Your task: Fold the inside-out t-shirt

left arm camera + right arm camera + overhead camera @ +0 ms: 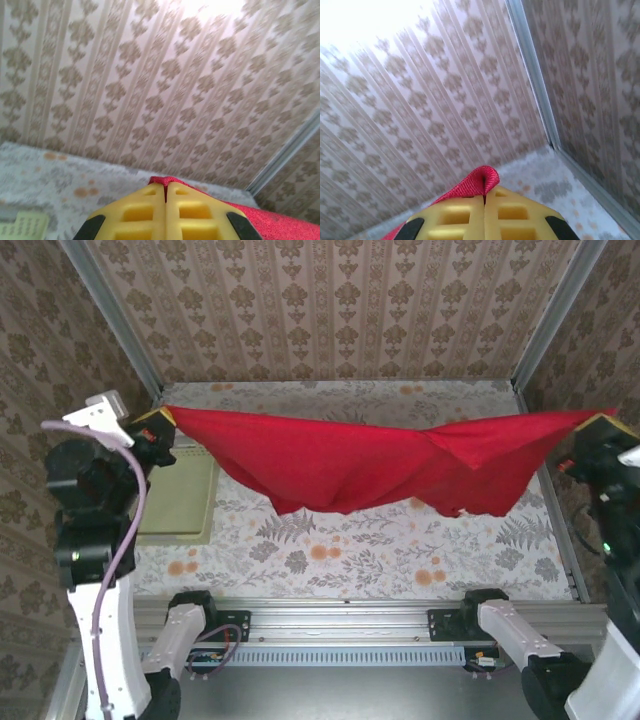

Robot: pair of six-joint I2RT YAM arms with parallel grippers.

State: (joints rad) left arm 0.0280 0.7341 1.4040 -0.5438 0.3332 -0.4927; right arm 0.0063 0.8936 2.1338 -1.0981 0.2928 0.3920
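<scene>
The inside-out t-shirt (370,465), plain red cloth, hangs stretched in the air between both arms above the floral table, sagging in the middle. My left gripper (163,418) is shut on its left end at the far left; in the left wrist view a red cloth edge (172,180) pokes out between the yellow fingers (145,210) of the left gripper (166,187). My right gripper (603,422) is shut on the right end at the far right; the right wrist view has a red fold (479,182) pinched at the right gripper (484,197).
A pale green basket (180,500) lies flat on the table's left side, under the left arm. Patterned walls and metal corner posts (548,315) close in the back and sides. The floral tablecloth (400,550) stretches beneath the hanging cloth.
</scene>
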